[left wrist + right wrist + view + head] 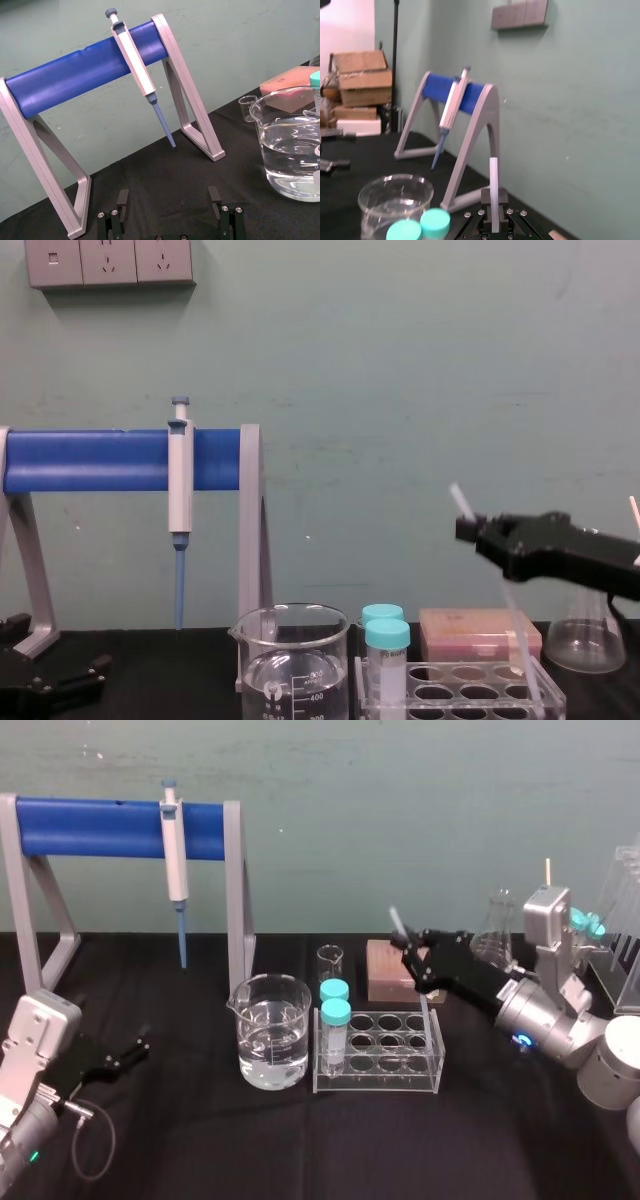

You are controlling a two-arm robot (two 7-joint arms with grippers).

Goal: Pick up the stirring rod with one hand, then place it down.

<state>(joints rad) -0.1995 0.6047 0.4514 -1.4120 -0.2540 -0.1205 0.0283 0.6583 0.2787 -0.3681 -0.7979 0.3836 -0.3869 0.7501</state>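
currently the right gripper clamps the tilted stirring rod over the tube rack — lowering carelessly could snag it; left gripper idles near the table's left, splayed.

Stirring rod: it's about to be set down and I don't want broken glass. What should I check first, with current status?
1. Right gripper shut on the stirring rod: ok.
2. Rod upright: not ok, it is tilted, lower end toward the tube rack.
3. Rod's lower end clear of the rack: cannot tell.
4. Beaker apart from the rod: ok.
5. Left gripper parked, open, near left of table: ok.
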